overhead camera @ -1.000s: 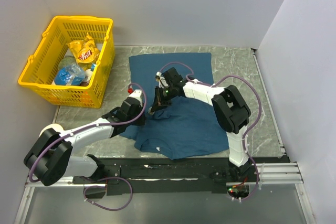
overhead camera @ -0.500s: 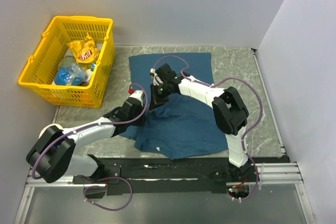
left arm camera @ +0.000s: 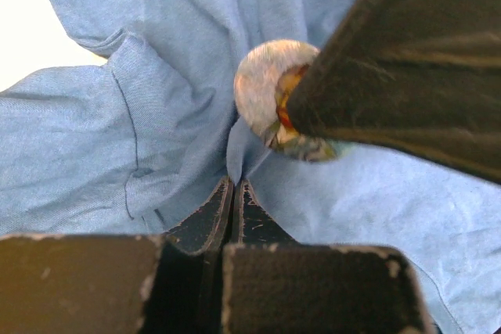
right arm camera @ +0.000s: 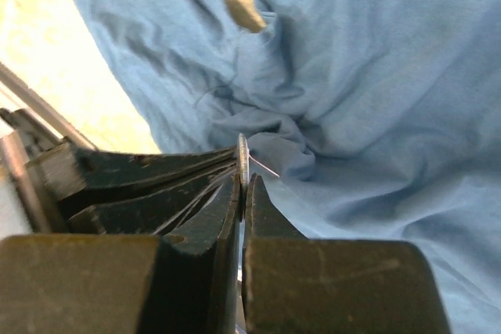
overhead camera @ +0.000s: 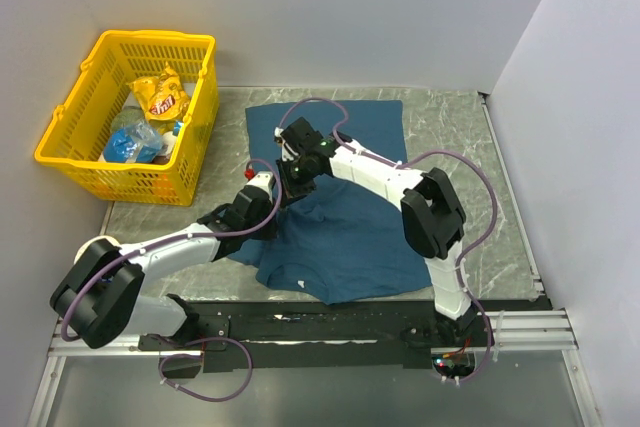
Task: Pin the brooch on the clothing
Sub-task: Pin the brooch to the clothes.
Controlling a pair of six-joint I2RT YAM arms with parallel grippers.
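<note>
Little room: right end effector [right arm camera: 244, 184] pinches brooch [left arm camera: 261, 85] rim beside bunched clothing [overhead camera: 352, 239].

Left arm [overhead camera: 170, 247] reaches low toward centre; left gripper [left arm camera: 233, 193] is pinched tight on a fold of the clothing [left arm camera: 117, 115]. Right arm [overhead camera: 375, 172] bends leftward, with the right gripper [right arm camera: 244, 181] clamped on the brooch [left arm camera: 258, 84], apparently edge-on.

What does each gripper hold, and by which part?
The left gripper pinches a raised fold of the shirt. The right gripper clamps the brooch by one side of its disc, a finger on each face.
</note>
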